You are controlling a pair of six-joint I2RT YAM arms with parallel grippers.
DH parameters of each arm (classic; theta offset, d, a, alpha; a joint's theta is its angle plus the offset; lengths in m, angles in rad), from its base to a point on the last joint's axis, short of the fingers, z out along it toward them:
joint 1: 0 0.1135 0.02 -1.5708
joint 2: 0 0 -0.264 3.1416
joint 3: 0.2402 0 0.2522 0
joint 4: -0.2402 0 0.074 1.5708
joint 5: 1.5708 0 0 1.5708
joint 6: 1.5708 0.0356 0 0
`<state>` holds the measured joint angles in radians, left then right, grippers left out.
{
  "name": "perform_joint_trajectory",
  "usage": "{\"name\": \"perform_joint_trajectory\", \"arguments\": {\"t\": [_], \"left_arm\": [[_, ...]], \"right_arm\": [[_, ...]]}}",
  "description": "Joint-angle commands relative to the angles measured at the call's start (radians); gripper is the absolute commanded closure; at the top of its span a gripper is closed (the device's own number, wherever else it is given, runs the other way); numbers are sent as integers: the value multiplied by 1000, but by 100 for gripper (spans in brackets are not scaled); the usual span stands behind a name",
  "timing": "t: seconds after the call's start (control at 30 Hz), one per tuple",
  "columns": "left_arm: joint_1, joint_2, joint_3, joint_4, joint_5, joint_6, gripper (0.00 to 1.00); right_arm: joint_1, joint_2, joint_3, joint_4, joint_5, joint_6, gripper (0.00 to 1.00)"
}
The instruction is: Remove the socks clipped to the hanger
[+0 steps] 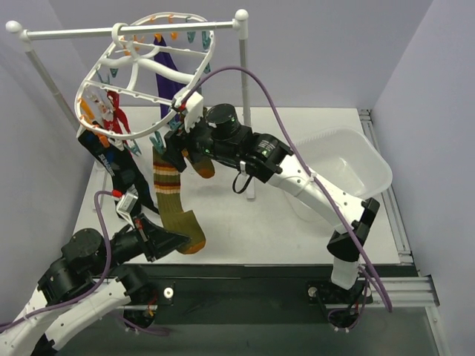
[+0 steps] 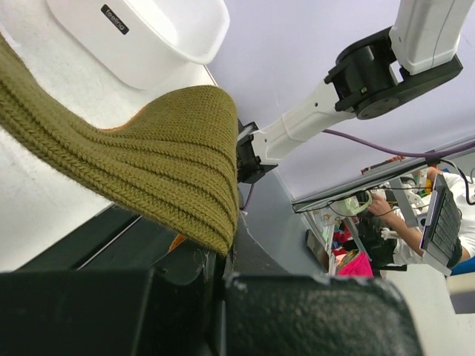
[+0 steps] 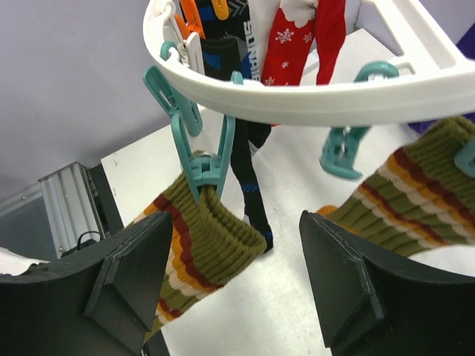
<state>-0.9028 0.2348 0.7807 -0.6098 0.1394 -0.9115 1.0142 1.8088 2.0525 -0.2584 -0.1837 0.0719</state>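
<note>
Over the back of the counter point(image 1: 252, 222), hooked on a white rail point(image 1: 67, 33) and tilted: the hanger point(image 3: 297, 93), ringed with small orange and teal clips.

Clipped inside the hanger's ring: a purple sock point(image 1: 165, 63) at the far side. At the hanger's left side: a red-and-white sock point(image 1: 115, 111) and a black-navy sock point(image 1: 119, 167), both dangling below the rim.

Under the hanger's near rim, pinched by its cuff in a teal clip point(image 3: 204, 174): an olive striped sock point(image 1: 174, 196), dropping from the hanger down toward the counter.

Grips the foot end of that sock with the left gripper point(image 1: 172, 239), jaws shut tight on the ribbed knit, well below the hanger.

Holds the right gripper point(image 3: 236, 230) part open just under the hanger's near rim, with nothing held. One finger on either side of the teal clip, the folded cuff between them. Cannot tell whether either finger touches the sock.

Just beside that clip, under the same rim of the hanger: a second olive striped sock point(image 3: 401, 193), running behind the far finger of the right gripper, with another teal clip point(image 3: 343, 152) hanging close to it. Cannot tell whether clipped to the hanger or loose.

On the counter, well apart from the hanger toward the right arm's side: a white basin point(image 1: 349, 170).
</note>
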Motion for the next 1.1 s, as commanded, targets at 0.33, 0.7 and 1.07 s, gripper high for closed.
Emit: {"name": "perform_joint_trajectory", "arguments": {"t": [0.33, 0.7, 1.07], "left_arm": [[-4, 12, 20, 54, 49, 14, 100], [-4, 0, -23, 93, 69, -23, 100], [-4, -6, -46, 108, 86, -40, 100]], "right_arm": [[-2, 70, 75, 156, -31, 23, 35], [17, 124, 129, 183, 64, 71, 34], [21, 136, 147, 191, 119, 106, 45]]}}
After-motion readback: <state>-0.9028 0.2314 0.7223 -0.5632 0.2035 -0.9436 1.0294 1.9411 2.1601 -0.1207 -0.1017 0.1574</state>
